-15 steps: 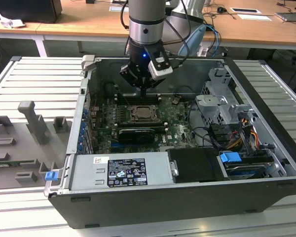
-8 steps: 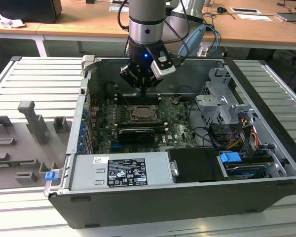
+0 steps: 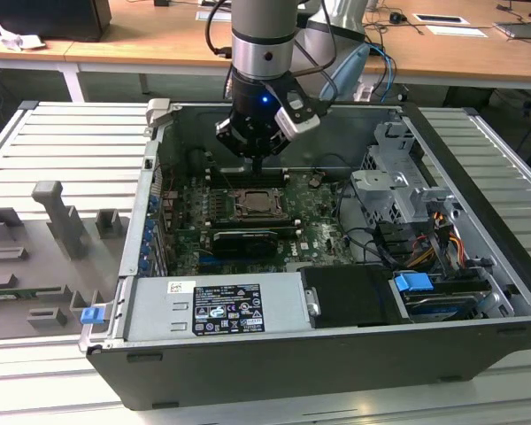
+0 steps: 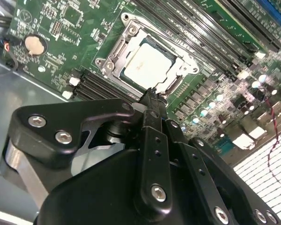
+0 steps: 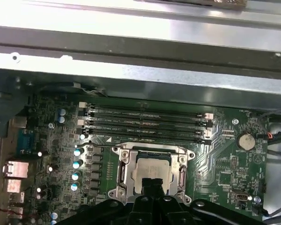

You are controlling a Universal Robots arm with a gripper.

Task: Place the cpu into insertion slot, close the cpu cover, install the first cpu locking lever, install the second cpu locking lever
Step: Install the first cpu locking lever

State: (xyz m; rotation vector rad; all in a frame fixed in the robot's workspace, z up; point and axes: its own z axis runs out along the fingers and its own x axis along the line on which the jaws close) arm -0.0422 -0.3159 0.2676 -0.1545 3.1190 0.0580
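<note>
Presently, cpu: the small flat square cpu [image 4: 147, 63] with a pale metal face lies flat inside the insertion slot [image 4: 174, 84], a square dark socket with a grey metal rim.
Cpu cover: the thin silvery metal cpu cover [image 4: 113, 55] lies down around the chip, whose face shows through its square cut-out.
Locking levers: cannot tell whether they are latched.
Gripper: the black gripper [image 3: 257, 166] hangs upright directly over the socket; in the second wrist view its tip [image 4: 151, 93] sits at the edge of the cover frame.
Gripper state: fingers drawn together into one narrow tip, with nothing held between them.
Circuit board: the green circuit board [image 5: 225, 178] surrounds the socket.
Memory slots: the long narrow black memory slots [image 5: 145, 123] run in parallel just beside the socket.
Coin cell: the round silver coin cell [image 5: 246, 140] sits near one corner of the board.
Case: the open black computer case [image 3: 336, 372] encloses the board, with a grey metal power supply box [image 3: 212, 305] along its near wall in the exterior view.
</note>
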